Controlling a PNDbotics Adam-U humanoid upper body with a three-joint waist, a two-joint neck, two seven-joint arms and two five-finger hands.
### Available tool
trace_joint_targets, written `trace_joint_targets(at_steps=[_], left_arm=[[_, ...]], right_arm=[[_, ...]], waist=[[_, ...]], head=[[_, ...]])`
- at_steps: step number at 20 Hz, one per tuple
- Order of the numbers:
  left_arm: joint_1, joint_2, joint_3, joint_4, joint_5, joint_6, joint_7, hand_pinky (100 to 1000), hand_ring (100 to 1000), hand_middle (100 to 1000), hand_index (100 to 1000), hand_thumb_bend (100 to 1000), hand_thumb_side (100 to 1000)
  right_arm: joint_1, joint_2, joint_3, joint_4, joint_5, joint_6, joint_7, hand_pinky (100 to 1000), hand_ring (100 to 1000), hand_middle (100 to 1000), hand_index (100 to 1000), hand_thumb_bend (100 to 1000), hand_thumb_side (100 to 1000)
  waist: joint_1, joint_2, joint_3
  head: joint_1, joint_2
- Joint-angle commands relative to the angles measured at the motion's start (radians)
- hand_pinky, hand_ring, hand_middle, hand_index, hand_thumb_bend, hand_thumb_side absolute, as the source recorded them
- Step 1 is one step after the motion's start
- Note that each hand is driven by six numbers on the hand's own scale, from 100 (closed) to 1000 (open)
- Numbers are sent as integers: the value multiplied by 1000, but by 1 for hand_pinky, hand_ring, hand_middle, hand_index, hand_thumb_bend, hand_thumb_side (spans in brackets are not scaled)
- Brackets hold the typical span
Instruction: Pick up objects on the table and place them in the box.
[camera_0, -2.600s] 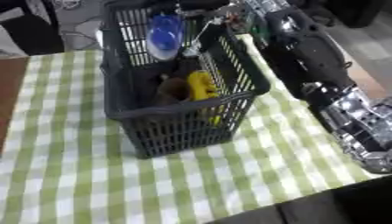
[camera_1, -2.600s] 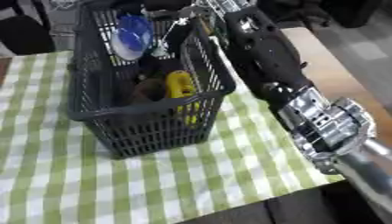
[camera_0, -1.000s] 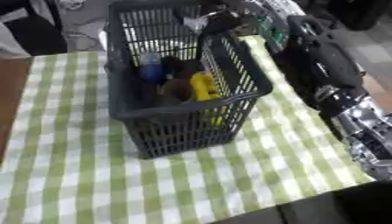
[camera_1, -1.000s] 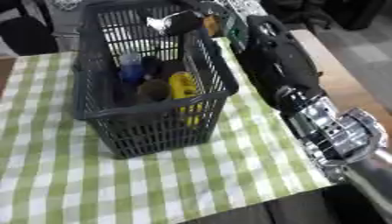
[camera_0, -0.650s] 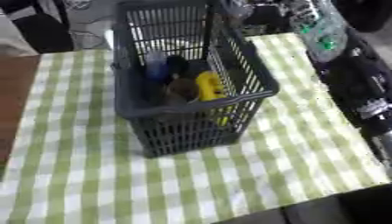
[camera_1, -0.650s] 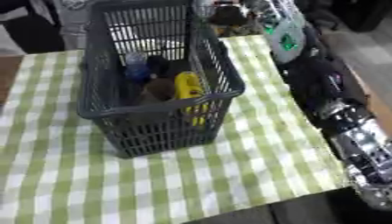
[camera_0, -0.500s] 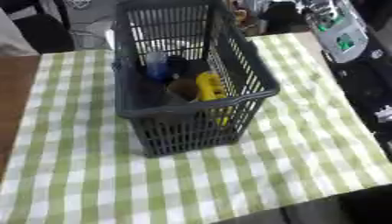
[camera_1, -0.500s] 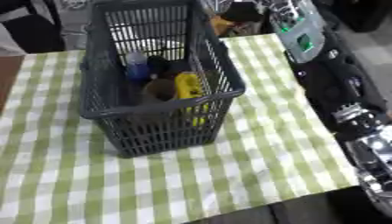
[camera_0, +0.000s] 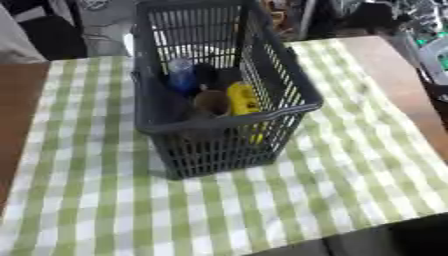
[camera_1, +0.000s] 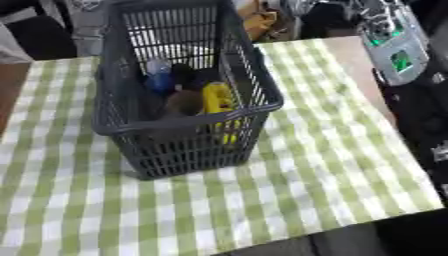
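The dark grey plastic basket (camera_0: 219, 145) stands on the green-and-white checked cloth (camera_0: 105, 200), a little left of centre. Inside it lie a blue bottle (camera_0: 181, 75), a yellow object (camera_0: 242, 97), a brown round object (camera_0: 210, 101) and something dark (camera_0: 214, 77). My right arm's silver forearm with a green light (camera_1: 394, 45) hangs at the upper right, clear of the basket. Its hand (camera_1: 302, 6) is only a blur at the top edge, beyond the basket's far right corner. My left hand does not show.
Bare brown tabletop shows left of the cloth (camera_0: 17, 100) and at the far right (camera_0: 385, 65). The table's front edge cuts across the lower right corner. Dark clutter and an orange-yellow thing (camera_1: 254, 20) lie past the far edge.
The blue bottle, earlier held above the basket, now lies inside it. My right arm has drawn back from over the basket, up and to the right. The camera has also shifted.
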Motion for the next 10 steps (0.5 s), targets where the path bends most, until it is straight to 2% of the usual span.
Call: trace_joint_targets(at_steps=[1,2,3,4,5,6,7,8,9,10], left_arm=[[-13,26,9,-16,0,-1,4,466,704,647,758,491,691],[-13,26,10,-16,0,-1,4,466,704,648,758,490,692],[-13,26,9,-16,0,-1,4,466,704,648,758,490,692],[-12,26,10,-16,0,0,4,466,704,647,758,489,692],[-11,26,10,-16,0,0,4,466,704,647,758,489,692],[-10,26,11,-16,-1,0,4,465,704,647,758,489,693],[-9,26,11,-15,-1,0,5,465,705,647,758,489,693],[-9,26,12,-15,0,0,5,465,705,647,758,482,696],[-9,25,12,-15,0,0,6,465,705,647,758,482,696],[-8,25,12,-15,0,0,6,465,705,647,758,481,697]], right_arm=[[8,-37,-44,-14,-17,32,-55,438,490,516,561,100,283],[19,-37,-46,-9,-35,43,-62,600,657,748,912,100,410],[32,-36,-45,-1,-56,52,-33,600,657,752,912,100,429],[41,-36,-49,3,-81,58,6,629,692,799,982,100,448],[48,-37,-58,3,-108,62,42,629,692,799,982,100,448],[53,-39,-67,2,-132,67,71,615,671,782,922,100,277],[60,-39,-82,3,-154,81,88,595,646,755,837,100,323],[65,-40,-95,1,-170,96,97,551,596,683,743,100,457],[71,-40,-107,-1,-182,112,95,551,596,683,743,100,457],[74,-40,-113,-4,-189,123,89,515,568,633,654,100,525]], waist=[[-12,-5,0],[-12,-5,1],[-12,-6,2],[-12,-7,3],[-12,-8,4],[-12,-8,4],[-12,-7,5],[-11,-7,5],[-11,-7,5],[-11,-7,5]], head=[[4,2],[4,1],[5,2],[6,3],[8,4],[9,4],[12,5],[13,5],[14,5],[15,5]])
